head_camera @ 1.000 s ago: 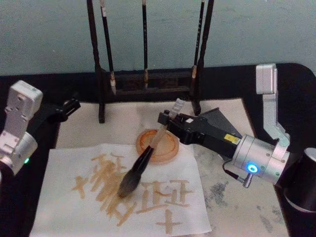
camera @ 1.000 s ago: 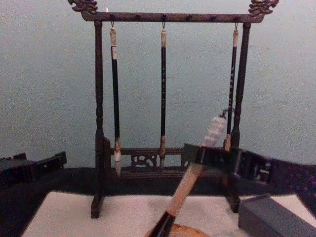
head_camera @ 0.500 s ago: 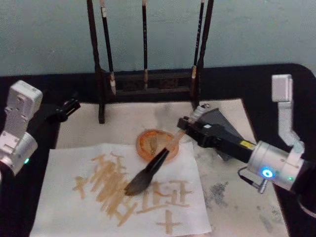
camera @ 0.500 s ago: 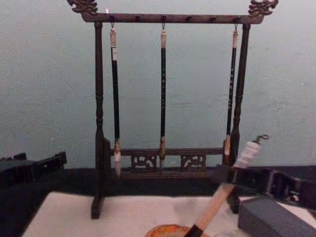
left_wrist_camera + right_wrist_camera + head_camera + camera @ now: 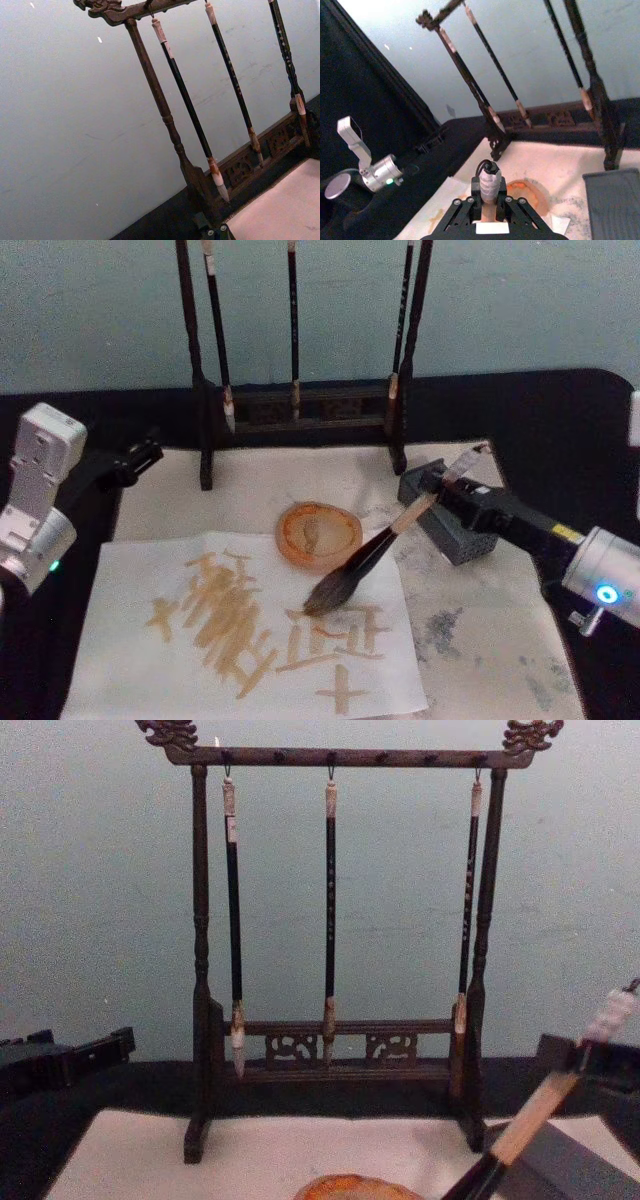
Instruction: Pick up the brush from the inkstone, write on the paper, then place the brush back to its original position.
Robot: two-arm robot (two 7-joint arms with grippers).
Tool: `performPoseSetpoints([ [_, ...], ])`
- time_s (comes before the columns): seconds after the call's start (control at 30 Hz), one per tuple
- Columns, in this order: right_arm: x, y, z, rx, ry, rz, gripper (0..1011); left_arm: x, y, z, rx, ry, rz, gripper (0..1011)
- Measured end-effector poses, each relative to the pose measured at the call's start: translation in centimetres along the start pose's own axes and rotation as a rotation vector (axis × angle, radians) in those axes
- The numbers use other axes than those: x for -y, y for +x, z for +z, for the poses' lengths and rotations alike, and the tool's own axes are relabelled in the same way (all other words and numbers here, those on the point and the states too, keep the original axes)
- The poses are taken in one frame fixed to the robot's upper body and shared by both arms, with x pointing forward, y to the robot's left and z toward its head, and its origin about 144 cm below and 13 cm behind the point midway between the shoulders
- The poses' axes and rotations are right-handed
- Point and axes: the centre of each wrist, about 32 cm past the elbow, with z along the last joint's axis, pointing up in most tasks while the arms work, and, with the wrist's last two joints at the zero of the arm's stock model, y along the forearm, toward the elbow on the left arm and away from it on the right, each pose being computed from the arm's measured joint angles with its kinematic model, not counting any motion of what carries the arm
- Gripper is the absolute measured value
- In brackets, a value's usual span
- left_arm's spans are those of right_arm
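My right gripper (image 5: 432, 489) is shut on the tan handle of the brush (image 5: 365, 555). The brush slants down to the left, and its bushy dark head rests on or just above the paper (image 5: 150, 670), at the upper right of the tan strokes. The gripper hovers over the dark grey inkstone (image 5: 458, 538). From the right wrist, the whitish end cap of the brush (image 5: 490, 182) pokes up between the fingers of the right gripper (image 5: 489, 202). The chest view catches the brush (image 5: 530, 1115) at the lower right. My left gripper (image 5: 135, 458) is parked at the far left, open.
A dark wooden rack (image 5: 300, 405) with three thin hanging brushes stands at the back. An orange dish (image 5: 318, 533) sits just behind the paper. A pale felt mat (image 5: 480, 640) with ink stains covers the table to the right. A black part of my right arm was at the right edge.
My right gripper has pulled back to the right with the brush. The bristle head slid from the middle of the written strokes to their upper right, in front of the orange dish.
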Motion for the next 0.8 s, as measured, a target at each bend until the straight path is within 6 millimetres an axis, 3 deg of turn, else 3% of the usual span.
performPoseSetpoints([
  [0.33, 0.1, -1.6, 1.3, 0.002, 0.049, 0.077, 176, 0.0, 0.0, 0.0, 0.0, 0.0, 0.0, 1002],
  [0.57, -2.1, -3.0, 1.2, 0.0, 0.043, 0.153, 176, 0.0, 0.0, 0.0, 0.0, 0.0, 0.0, 1002],
  [0.8, -4.2, -3.1, 0.1, -0.03, 0.015, 0.187, 176, 0.0, 0.0, 0.0, 0.0, 0.0, 0.0, 1002],
])
